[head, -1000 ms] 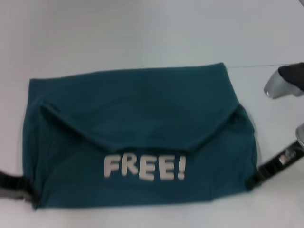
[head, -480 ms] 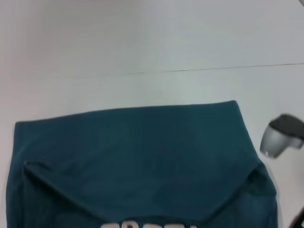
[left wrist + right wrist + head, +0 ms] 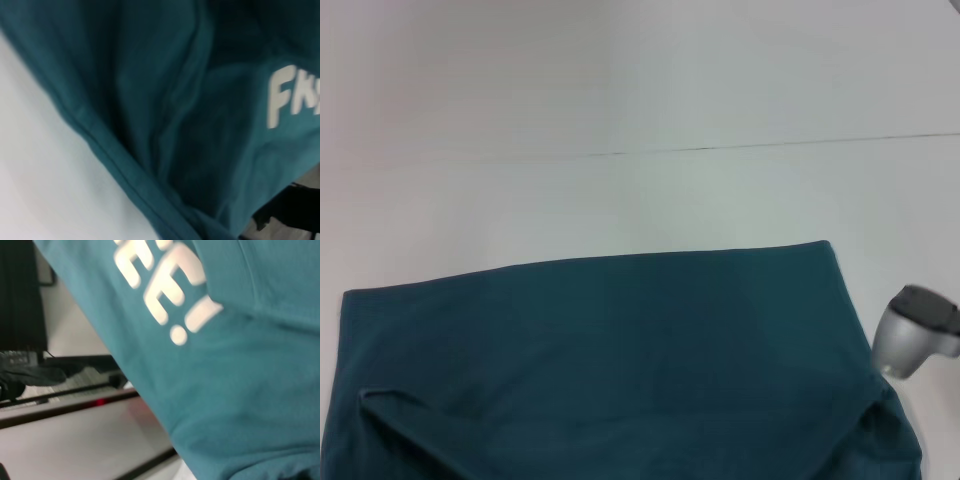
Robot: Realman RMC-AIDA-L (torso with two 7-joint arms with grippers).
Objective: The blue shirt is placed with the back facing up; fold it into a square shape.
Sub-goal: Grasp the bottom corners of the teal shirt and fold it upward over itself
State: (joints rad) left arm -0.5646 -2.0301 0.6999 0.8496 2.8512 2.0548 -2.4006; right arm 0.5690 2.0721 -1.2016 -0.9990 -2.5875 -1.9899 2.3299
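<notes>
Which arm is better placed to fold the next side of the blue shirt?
Probably right: a grey part of the right arm sits beside the right edge of the blue shirt, its wrist camera close over the lettering. The left arm is missing from the head view.

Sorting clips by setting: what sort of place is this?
Probably a lab or test workspace: a plain white table, bare but for one blue shirt, with dark equipment off its edge.

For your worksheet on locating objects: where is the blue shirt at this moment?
In the head view, the blue shirt lies flat on the white table, filling the near part and running off the bottom edge. A grey part of the right arm sits beside its right edge.
</notes>
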